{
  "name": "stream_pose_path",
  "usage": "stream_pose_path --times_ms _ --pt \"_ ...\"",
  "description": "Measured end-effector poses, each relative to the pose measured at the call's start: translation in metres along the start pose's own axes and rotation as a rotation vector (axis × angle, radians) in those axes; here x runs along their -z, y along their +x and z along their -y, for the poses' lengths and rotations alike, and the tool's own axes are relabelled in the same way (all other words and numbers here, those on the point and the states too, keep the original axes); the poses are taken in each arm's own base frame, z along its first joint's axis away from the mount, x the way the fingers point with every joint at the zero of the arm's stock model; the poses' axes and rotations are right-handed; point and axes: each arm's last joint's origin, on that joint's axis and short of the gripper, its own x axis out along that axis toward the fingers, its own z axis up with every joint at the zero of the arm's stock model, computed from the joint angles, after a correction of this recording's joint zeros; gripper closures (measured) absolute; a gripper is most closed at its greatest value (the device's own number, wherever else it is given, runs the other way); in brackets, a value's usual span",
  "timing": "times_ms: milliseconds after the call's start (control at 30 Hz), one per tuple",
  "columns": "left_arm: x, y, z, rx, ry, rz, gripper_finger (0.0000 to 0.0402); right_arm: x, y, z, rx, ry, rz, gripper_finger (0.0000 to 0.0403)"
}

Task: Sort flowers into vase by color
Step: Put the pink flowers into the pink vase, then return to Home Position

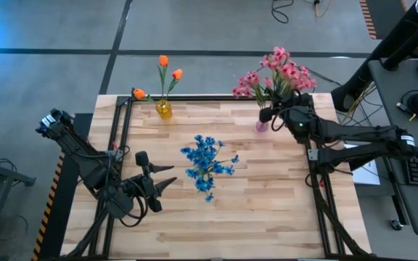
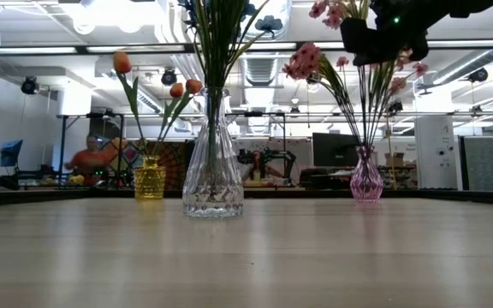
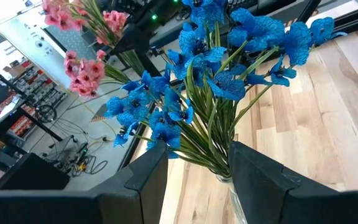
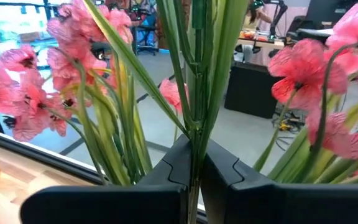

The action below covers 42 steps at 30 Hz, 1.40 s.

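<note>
3 vases on the desk (image 1: 267, 217) — one (image 1: 164, 110) at the back left, one (image 1: 261, 125) at the back right, one (image 1: 207, 172) in the middle, each with flowers in it.

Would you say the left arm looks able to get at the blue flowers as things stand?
Probably yes: the left gripper stands open beside the blue flowers in the clear vase, with nothing between them.

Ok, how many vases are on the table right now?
3. A yellow vase with orange flowers at the far left, a clear vase with blue flowers mid-table, and a pink vase with pink flowers at the far right.
</note>
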Motion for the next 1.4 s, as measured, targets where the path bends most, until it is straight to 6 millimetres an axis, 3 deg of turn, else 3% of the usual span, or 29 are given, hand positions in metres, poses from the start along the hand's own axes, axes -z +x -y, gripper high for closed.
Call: stream_pose_path --times_ms 1000,1400 --pt "0.0003 0.0002 -0.0001 -0.001 0.003 -0.002 0.0248 0.0048 0.0052 -0.0063 -0.023 0.007 -0.016 0.0388" --pt "0.0002 0.0002 -0.0001 -0.001 0.002 -0.001 0.0248 0.0049 0.0050 -0.0061 -0.023 0.026 -0.018 0.0275"
